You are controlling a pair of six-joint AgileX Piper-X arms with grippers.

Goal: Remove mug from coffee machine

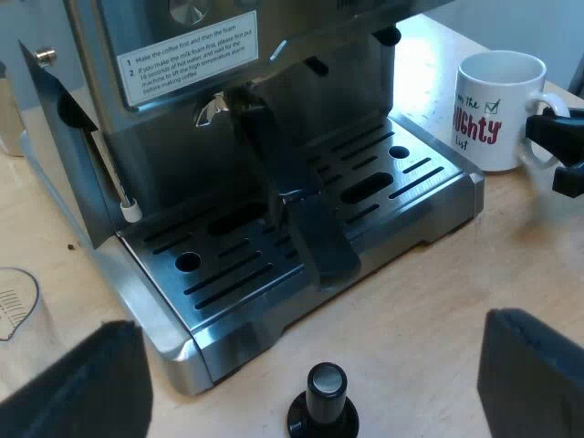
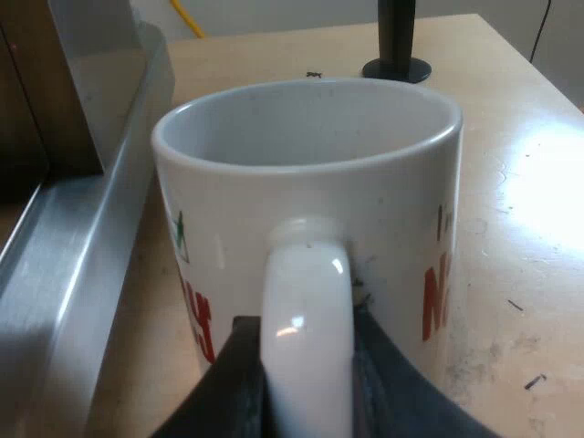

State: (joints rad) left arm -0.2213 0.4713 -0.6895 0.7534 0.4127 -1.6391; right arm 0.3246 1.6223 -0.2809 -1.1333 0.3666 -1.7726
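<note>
My right gripper (image 2: 306, 339) pinches the mug (image 2: 310, 182) by its handle, standing on the bench (image 2: 538, 210) beside the espresso machine (image 2: 73, 283); I'd loosen slowly, backing straight away.

Light wood desk (image 1: 438, 301): espresso machine (image 1: 411, 182) on it, mug (image 1: 497, 109) standing just beside, tamper (image 1: 325, 401) w/ black knob nr machine's front, measuring glass (image 1: 16, 306) at its side.

With the front of the espresso machine (image 1: 173, 155) as 6 o'clock: the mug (image 1: 497, 109) stands on the counter (image 1: 438, 301) at 3 o'clock, just beside the drip tray (image 1: 411, 182). The tamper (image 1: 326, 401) stands at 6 o'clock, near the tray. The holder handle (image 1: 297, 196) juts over the tray. The measuring glass (image 1: 16, 306) stands at 9 o'clock.
</note>
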